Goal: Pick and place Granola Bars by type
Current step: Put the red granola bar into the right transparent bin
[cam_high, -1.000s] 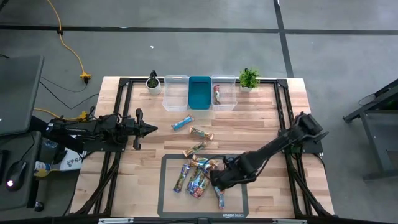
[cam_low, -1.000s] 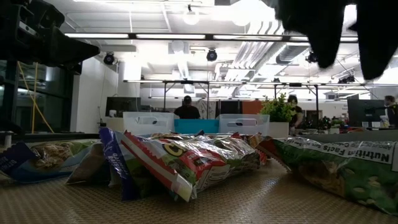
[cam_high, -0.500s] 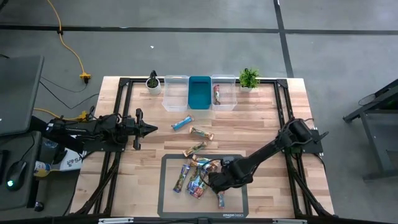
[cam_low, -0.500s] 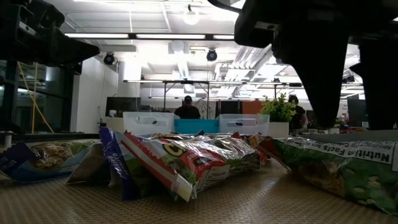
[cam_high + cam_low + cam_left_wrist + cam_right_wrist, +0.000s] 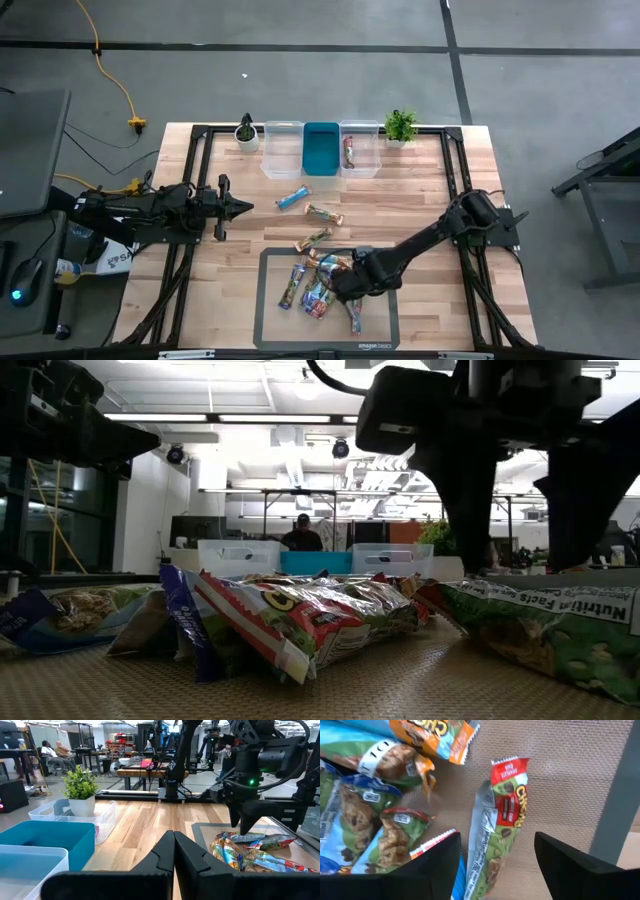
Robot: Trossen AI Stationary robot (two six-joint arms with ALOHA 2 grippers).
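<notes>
I'm holding the right gripper (image 5: 340,287) over the pile of bars (image 5: 315,283) on the dark mat (image 5: 270,320), its fingers (image 5: 570,860) spread open with a red bar (image 5: 502,832) lying between them, untouched; three more bars (image 5: 308,205) are lying on the bare wood nearer the bins (image 5: 321,149), and one is sitting in the right-hand clear bin (image 5: 360,150); the left gripper (image 5: 243,207) is waiting at the table's left side, fingers pressed together.
</notes>
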